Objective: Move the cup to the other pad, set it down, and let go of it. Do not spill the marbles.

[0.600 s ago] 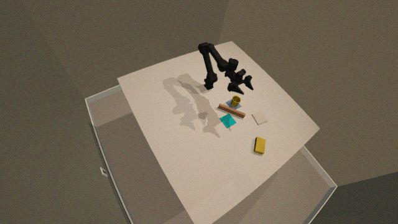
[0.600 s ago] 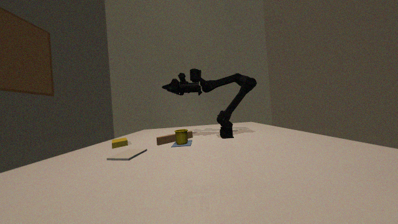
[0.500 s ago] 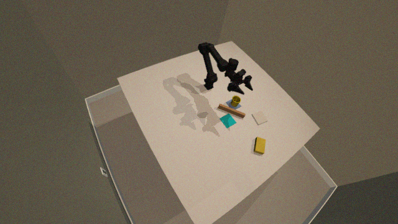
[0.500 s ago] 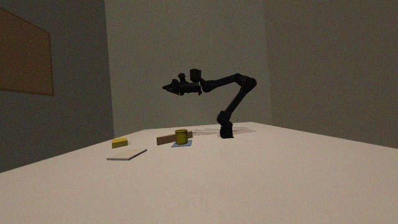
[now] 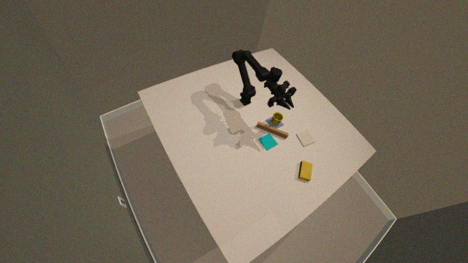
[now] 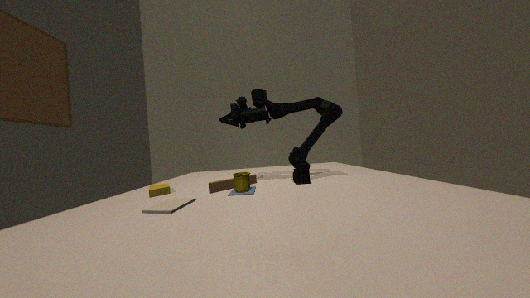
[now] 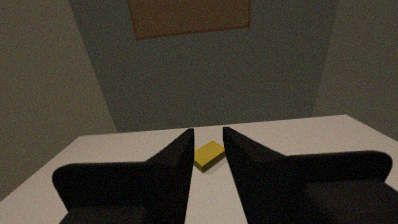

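Shows the cup [image 5: 276, 118] [image 6: 242, 182] upright on the blue pad [image 5: 270, 122] [image 6: 250, 191], just beside the bar [image 5: 272, 130] [image 6: 220, 185], with the teal pad [image 5: 268, 142] across the bar. Hangs higher than the bar with the gripper [image 5: 292, 107] [image 6: 221, 119] [image 7: 208, 133] slightly open, nothing between its fingertips.

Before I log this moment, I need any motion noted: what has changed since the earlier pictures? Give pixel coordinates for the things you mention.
The fingers [image 5: 284, 104] [image 6: 228, 119] have drawn closer together, leaving a narrow gap. Nothing was taken hold of or let go. The cup [image 5: 276, 117] [image 6: 241, 182] stayed upright on the blue pad [image 5: 269, 122] [image 6: 248, 191]; the wooden bar [image 5: 272, 130] [image 6: 220, 185] and yellow block [image 5: 306, 171] [image 6: 159, 190] [image 7: 209, 154] stayed put too.
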### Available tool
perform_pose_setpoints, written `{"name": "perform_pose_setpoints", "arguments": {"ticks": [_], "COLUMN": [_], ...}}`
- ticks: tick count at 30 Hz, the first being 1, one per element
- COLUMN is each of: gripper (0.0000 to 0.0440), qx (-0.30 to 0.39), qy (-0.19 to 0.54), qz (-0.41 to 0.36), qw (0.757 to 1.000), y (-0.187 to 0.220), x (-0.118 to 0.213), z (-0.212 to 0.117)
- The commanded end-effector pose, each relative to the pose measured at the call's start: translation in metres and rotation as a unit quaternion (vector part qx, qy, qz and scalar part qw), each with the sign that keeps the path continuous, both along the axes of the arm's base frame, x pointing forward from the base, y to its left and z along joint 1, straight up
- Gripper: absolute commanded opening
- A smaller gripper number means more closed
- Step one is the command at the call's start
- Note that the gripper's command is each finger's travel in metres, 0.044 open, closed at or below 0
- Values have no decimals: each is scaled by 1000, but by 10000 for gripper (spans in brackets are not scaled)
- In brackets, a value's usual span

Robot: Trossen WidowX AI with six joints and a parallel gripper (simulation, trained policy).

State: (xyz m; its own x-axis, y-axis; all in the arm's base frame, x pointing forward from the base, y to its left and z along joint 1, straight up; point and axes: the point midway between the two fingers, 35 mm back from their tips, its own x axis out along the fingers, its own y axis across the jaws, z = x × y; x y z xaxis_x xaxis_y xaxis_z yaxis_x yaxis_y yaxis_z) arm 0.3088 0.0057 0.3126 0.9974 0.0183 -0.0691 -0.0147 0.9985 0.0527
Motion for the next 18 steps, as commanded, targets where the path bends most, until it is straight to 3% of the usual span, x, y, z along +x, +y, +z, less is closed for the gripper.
{"name": "perform_pose_setpoints", "arguments": {"ticks": [1, 18], "gripper": [106, 130], "qx": [17, 115], "qy": [8, 107], "qz": [8, 23], "qw": [1000, 987], "y": [5, 24], "x": [-1, -1], "z": [5, 4]}}
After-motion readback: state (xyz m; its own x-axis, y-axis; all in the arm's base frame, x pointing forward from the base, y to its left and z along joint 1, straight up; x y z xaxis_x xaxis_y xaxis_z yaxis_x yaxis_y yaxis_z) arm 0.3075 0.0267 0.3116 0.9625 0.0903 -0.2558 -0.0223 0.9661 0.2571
